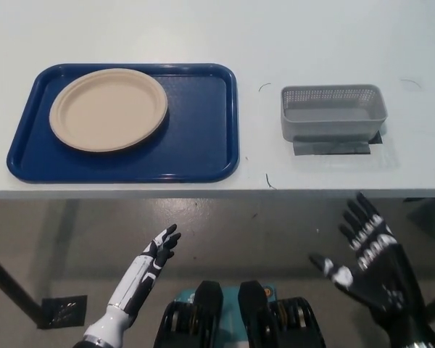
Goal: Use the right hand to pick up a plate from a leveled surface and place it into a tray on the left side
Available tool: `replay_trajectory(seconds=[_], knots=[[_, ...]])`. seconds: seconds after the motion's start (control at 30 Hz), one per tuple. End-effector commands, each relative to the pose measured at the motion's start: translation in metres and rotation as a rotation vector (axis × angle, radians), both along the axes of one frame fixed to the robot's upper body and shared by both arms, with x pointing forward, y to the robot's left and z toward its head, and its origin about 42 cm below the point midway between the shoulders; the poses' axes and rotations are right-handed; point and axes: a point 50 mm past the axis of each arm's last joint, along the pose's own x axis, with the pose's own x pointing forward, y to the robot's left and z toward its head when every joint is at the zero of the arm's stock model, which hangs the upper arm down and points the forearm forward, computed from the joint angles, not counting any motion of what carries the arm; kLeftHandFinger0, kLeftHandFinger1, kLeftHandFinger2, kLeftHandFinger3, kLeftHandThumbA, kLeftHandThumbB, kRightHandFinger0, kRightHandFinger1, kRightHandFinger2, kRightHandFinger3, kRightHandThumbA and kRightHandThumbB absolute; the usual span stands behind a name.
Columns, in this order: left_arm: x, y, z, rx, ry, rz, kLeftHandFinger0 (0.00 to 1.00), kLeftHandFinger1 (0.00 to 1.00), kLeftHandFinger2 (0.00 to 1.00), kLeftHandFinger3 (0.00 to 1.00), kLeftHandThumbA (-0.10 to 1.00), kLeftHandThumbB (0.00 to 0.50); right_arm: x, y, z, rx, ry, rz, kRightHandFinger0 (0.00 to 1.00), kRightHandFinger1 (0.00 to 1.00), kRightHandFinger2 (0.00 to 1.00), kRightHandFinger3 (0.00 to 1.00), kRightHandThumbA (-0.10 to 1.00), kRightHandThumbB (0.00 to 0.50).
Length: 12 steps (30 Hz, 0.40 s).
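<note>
A beige round plate (107, 109) lies flat in the left half of the blue tray (203, 138) on the white table. My black right hand (370, 264) hangs below the table's front edge at the lower right, palm down, fingers spread, holding nothing. My white left hand (154, 257) rests below the table at the lower left, fingers apart and empty.
A grey mesh basket (333, 112) stands on the table to the right of the tray, on a dark strip of tape (332, 148). The table's front edge (225, 193) runs across the picture just above both hands.
</note>
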Motion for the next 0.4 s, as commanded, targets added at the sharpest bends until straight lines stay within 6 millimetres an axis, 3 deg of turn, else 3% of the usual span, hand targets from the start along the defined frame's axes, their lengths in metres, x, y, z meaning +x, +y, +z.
replay_trajectory(seconds=[0.0,0.03,0.07,0.17,0.37], knots=[[0.012,-0.010,0.023,-0.031,-0.121,-0.038,1.00,1.00,1.00,1.00,1.00,0.209,-0.044,-0.009,0.031,-0.372,-0.608,0.061,1.00,1.00,1.00,1.00,1.00,0.307],[0.017,-0.011,0.026,-0.029,-0.131,-0.039,1.00,1.00,1.00,1.00,1.00,0.208,-0.027,-0.018,0.019,-0.392,-0.571,0.046,1.00,1.00,1.00,1.00,1.00,0.298],[0.018,-0.011,0.026,-0.029,-0.132,-0.039,1.00,1.00,1.00,1.00,1.00,0.208,-0.023,-0.020,0.016,-0.399,-0.563,0.044,1.00,1.00,1.00,1.00,1.00,0.298],[0.019,-0.012,0.027,-0.024,-0.147,-0.039,1.00,1.00,1.00,1.00,1.00,0.191,0.012,-0.046,-0.017,-0.457,-0.378,0.013,1.00,1.00,1.00,1.00,1.00,0.323],[0.016,-0.010,0.026,-0.022,-0.150,-0.028,1.00,1.00,1.00,1.00,1.00,0.183,0.028,-0.058,-0.034,-0.429,-0.234,0.023,1.00,1.00,1.00,1.00,1.00,0.289]])
